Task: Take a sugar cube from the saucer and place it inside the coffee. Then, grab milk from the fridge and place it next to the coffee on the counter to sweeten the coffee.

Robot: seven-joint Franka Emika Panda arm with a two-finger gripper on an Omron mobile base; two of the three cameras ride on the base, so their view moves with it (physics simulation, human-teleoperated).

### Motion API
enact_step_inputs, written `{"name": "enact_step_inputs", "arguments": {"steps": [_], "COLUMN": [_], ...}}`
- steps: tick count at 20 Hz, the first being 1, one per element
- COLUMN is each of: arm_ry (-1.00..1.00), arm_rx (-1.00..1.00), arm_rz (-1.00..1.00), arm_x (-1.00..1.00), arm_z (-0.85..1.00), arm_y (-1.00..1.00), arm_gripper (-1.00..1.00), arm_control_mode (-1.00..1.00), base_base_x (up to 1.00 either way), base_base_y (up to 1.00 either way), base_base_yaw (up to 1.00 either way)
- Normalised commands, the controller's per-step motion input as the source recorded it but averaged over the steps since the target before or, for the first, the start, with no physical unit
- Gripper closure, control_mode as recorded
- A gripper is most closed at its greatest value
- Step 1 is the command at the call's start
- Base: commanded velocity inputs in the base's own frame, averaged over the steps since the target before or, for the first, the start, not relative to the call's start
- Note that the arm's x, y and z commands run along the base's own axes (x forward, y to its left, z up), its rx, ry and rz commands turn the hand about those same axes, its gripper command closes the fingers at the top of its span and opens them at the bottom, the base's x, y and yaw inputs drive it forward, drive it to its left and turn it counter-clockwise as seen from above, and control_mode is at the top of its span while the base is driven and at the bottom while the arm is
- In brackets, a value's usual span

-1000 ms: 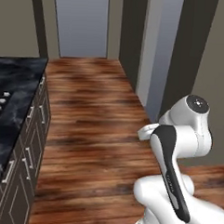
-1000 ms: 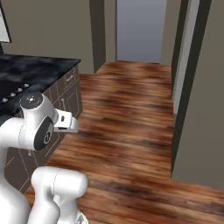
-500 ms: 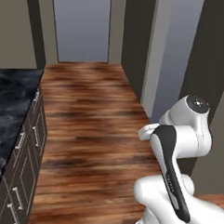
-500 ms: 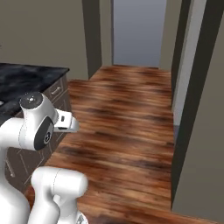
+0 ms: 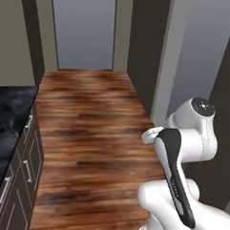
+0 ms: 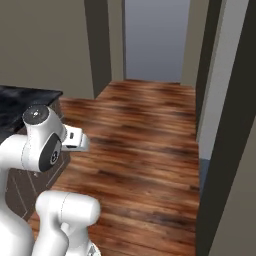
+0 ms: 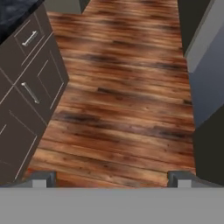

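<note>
Arm (image 5: 174,163) folded; end effector (image 7: 112,178) wide apart, empty

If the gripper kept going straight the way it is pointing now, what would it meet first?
Most likely the bare wooden floor: the open gripper looks down at it, with nothing between. The cabinets lie off to one side; depth is hard to judge.

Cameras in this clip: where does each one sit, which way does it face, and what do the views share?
Left base view: behind the arm on its left, looking forward over the wood floor; arm at lower right, counter at left.
Right base view: behind on its right; arm at lower left, counter beyond it.
Hand view: on the hand, tilted down at the floor; gripper open, brown cabinets at left.
All three share floor and counter.
</note>
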Motion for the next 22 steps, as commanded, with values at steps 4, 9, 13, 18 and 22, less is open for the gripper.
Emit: {"name": "enact_step_inputs", "arguments": {"steps": [4, 9, 13, 18, 22], "arm_ry": [0.0, 0.0, 0.0, 0.0, 0.0], "arm_rx": [0.0, 0.0, 0.0, 0.0, 0.0], "arm_rz": [0.0, 0.0, 0.0, 0.0, 0.0], "arm_x": [0.0, 0.0, 0.0, 0.0, 0.0], "arm_z": [0.0, 0.0, 0.0, 0.0, 0.0], "arm_y": [0.0, 0.0, 0.0, 0.0, 0.0], "arm_gripper": [-1.0, -1.0, -1.0, -1.0, -1.0], "arm_control_mode": [1.0, 1.0, 1.0, 1.0, 1.0], "base_base_x": [1.0, 1.0, 1.0, 1.0, 1.0], "base_base_y": [0.13, 0.26, 0.31, 0.39, 0.37], "base_base_yaw": [0.0, 0.0, 0.0, 0.09, 0.19]}}
